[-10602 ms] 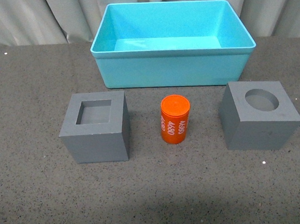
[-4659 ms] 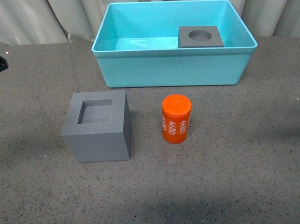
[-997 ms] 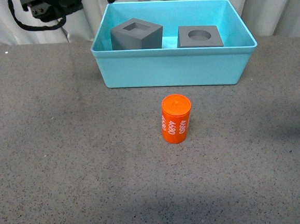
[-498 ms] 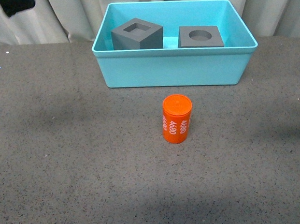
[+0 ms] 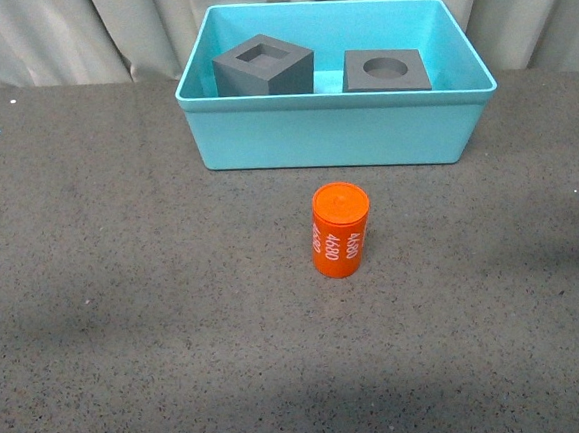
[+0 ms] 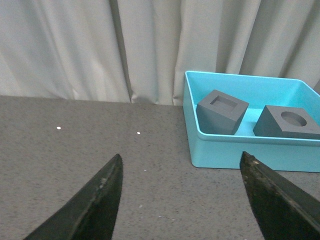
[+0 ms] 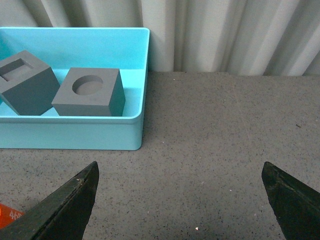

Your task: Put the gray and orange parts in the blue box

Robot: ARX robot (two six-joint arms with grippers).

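Speckled dark tabletop (image 5: 127,320), pale curtains (image 5: 55,34)

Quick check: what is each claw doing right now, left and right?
Left claw: open, holding nothing.
Right claw: open, holding nothing.

Gray cubes: 2. That's 1 square-recess cube (image 5: 263,68), upper centre of front view, and 1 round-recess cube (image 5: 386,70), just right of it. Recesses: 1 per cube, 2 total.

Orange cylinder (image 5: 341,229): 1, mid-frame.

Blue box (image 5: 333,133): 1, top centre.

Desk (image 5: 125,290): 1.

End effectors: 2, 1 per wrist view. Left end effector (image 6: 181,156) shows 2 dark fingers (image 6: 95,205) in the lower corners. Right end effector (image 7: 180,165) also shows 2, in the lower corners.
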